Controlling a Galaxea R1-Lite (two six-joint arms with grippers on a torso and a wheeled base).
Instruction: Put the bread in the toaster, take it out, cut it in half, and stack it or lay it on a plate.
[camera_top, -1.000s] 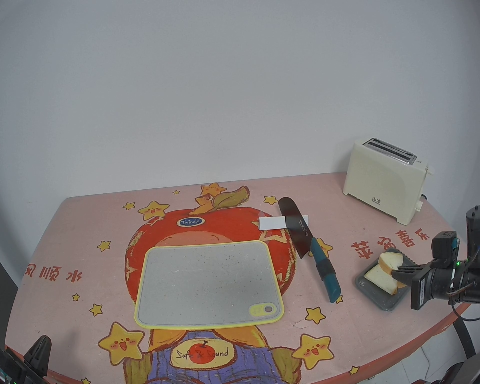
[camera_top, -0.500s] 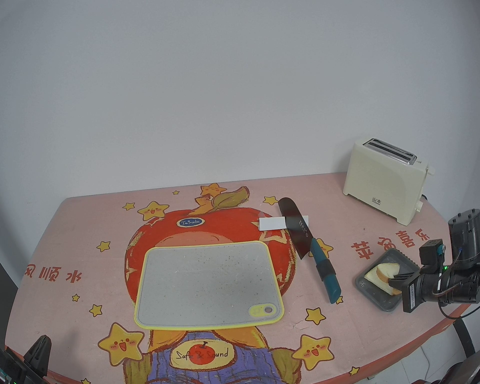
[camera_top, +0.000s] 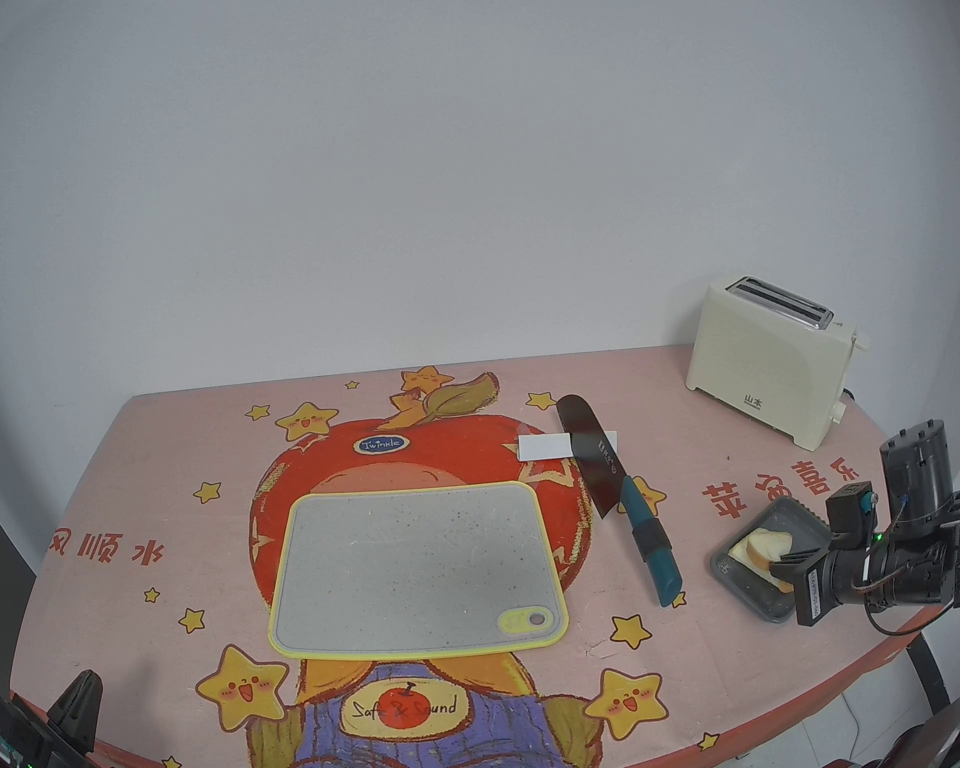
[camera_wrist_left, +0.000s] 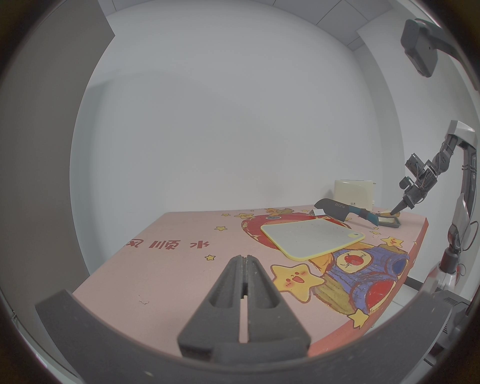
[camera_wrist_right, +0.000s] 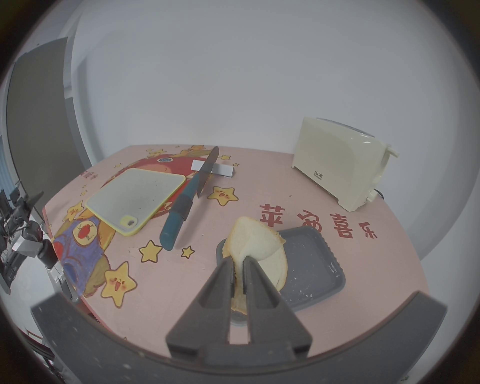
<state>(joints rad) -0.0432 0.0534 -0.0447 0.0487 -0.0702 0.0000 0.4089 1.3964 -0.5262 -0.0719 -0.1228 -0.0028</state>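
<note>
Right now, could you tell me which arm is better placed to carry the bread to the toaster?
Right: the right gripper holds the bread near the toaster; the left gripper sits far across the table.

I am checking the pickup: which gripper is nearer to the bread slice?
Right. The right gripper grips the bread slice at the grey tray; the left gripper is far off, beyond the cutting board.

The right claw (camera_top: 780, 570) is coming down and sliding left toward the middle, clamped on the bread (camera_top: 768, 546) all the way. A second ago the slice stood tall above the tray (camera_top: 735, 572); half a second ago it was lower, and now it sits down low in the tray with much less of it showing.
</note>
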